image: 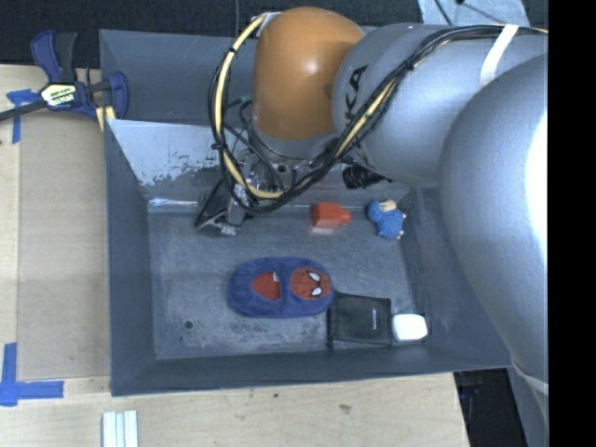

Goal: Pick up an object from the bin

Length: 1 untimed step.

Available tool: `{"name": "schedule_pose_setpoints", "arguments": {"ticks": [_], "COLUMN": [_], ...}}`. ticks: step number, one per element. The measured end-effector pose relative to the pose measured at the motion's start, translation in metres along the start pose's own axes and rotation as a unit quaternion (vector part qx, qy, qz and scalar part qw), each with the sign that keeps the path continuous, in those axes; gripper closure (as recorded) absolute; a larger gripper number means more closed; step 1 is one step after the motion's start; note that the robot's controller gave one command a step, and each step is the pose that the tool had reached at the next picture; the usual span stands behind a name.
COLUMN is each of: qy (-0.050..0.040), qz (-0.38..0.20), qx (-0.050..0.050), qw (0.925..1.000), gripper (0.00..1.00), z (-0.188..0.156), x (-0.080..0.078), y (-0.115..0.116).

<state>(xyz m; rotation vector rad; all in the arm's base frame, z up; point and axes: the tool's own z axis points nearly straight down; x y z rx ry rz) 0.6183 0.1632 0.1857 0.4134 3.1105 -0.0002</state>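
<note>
Nearest the camera, at the front right of the bin (177, 305) floor, a black flat case (358, 322) lay with a small white lump (410, 327) against its right edge. I judged the case stiff, low and hard to get under, and the lump smooth and liable to slip. Just behind and to the left lay a blue plush oval (279, 290) bearing two red mask faces, its right end close to the case. I judged it light, soft and compressible, best pinched across its narrow width at the middle, where the pile would give and resist slipping. Further back, near the rear wall, a small red block (330, 215) and a small blue figure (386, 220) lay apart from each other. I judged the block light and rigid, with flat opposing faces suited to a square grip, and the figure light but irregular and likely to roll. Farthest back, left of the block, my claw (219, 218) hung low over bare floor by the rear wall, with nothing visible in it. I could not tell whether it was open or closed. The red block was the nearest candidate.
</note>
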Motion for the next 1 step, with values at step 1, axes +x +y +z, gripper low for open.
{"name": "schedule_pose_setpoints", "arguments": {"ticks": [1], "qy": [0.001], "qz": [0.026], "qx": [0.0], "qw": [0.9997], "gripper": [1.0], "z": [-0.0855], "x": [0.0143], "y": [0.0117]}}
